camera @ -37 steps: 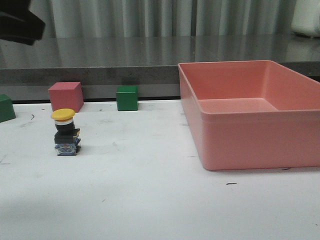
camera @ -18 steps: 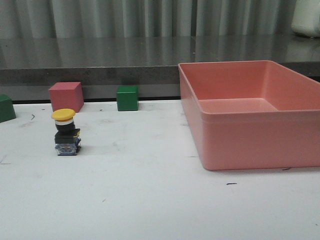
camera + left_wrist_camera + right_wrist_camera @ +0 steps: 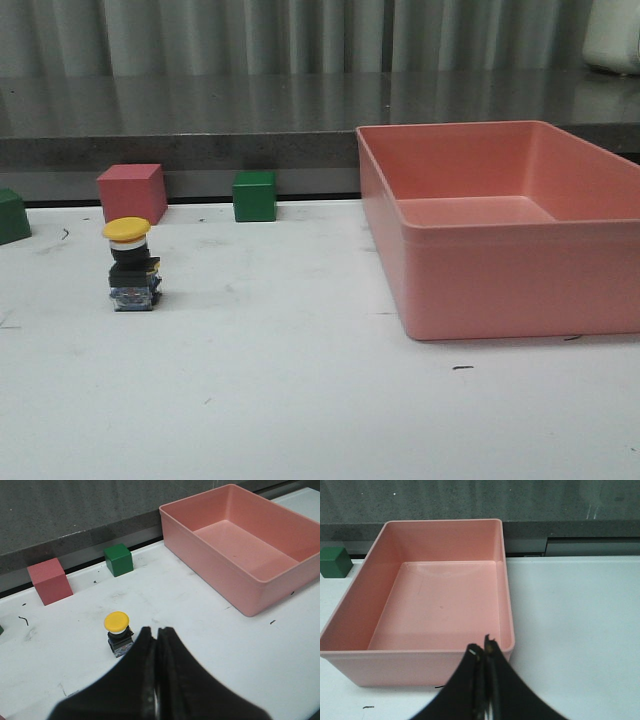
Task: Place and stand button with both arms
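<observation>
A white work table (image 3: 300, 400), scuffed with small dark marks, abuts a dark grey stone-look ledge (image 3: 200, 115) whose glossy top reflects the pale grey pleated curtain (image 3: 300, 35) hanging behind it, with a whitish object (image 3: 615, 35), unidentifiable, at the far right corner under even, diffuse lighting.

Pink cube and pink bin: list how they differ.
The pink cube is a small closed block; the pink bin is a far larger open tray, with nothing in it. The cube sits at the table's back edge on the robot's left, behind the button; the bin fills the right side and reaches nearer the front. Both rest on the white table and share a similar pink colour.
</observation>
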### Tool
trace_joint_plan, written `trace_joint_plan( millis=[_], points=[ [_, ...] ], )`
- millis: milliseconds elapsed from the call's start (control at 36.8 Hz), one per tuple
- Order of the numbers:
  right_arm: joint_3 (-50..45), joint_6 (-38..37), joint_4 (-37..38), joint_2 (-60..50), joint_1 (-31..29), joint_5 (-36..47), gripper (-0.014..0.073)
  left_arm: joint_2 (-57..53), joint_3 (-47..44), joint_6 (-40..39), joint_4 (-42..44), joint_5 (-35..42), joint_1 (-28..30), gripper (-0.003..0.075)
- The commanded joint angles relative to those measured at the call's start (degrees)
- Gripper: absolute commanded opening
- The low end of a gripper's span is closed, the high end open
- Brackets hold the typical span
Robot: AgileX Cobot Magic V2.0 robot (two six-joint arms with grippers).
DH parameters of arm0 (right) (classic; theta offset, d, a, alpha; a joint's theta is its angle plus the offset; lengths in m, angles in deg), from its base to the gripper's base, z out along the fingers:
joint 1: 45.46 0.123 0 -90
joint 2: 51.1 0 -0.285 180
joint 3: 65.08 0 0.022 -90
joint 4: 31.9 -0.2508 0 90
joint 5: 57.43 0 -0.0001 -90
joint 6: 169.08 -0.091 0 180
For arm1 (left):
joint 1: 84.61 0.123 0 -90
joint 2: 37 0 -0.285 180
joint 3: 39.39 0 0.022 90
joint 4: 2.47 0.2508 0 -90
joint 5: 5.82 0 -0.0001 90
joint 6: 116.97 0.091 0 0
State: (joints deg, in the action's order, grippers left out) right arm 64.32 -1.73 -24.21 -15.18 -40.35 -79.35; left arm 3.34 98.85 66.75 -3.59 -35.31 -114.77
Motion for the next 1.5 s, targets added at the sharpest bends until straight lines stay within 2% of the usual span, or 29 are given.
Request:
trace_joint_plan(
  millis=[0, 598, 680, 789, 898, 1061, 1333, 1469],
  points=[
    [1.5, 0.5, 1.1, 0.0, -0.2, 4.7, -0.0068, 0.0, 1.6, 0.0, -0.1, 4.0, -0.4, -0.002],
    [1.5, 0.5, 1.1, 0.0, -0.2, 4.7, -0.0068, 0.0, 1.2, 0.0, 0.1, 5.0, -0.4, -0.002],
    [1.5, 0.5, 1.1, 0.0, -0.2, 4.7, -0.0068, -0.6, 0.1, -2.0, 2.2, 7.1, -0.4, -0.002],
    [1.5, 0.5, 1.1, 0.0, -0.2, 4.7, -0.0068, -2.3, -2.6, -8.5, 7.6, 10.8, -0.4, -0.002],
    [1.5, 0.5, 1.1, 0.0, -0.2, 4.7, -0.0068, -5.4, -6.1, -9.2, 8.6, 12.8, 0.0, -0.002],
    [1.5, 0.5, 1.1, 0.0, -0.2, 4.7, -0.0068, -13.4, -11.6, -9.2, 6.3, 12.9, 5.0, -0.002],
    [1.5, 0.5, 1.1, 0.0, -0.2, 4.7, -0.0068, -27.1, -21.2, -9.2, 4.1, 13.0, 18.2, -0.002],
    [1.5, 0.5, 1.1, 0.0, -0.2, 4.7, -0.0068, -32.7, -25.7, -9.2, 3.9, 13.2, 21.9, -0.002]
  ],
)
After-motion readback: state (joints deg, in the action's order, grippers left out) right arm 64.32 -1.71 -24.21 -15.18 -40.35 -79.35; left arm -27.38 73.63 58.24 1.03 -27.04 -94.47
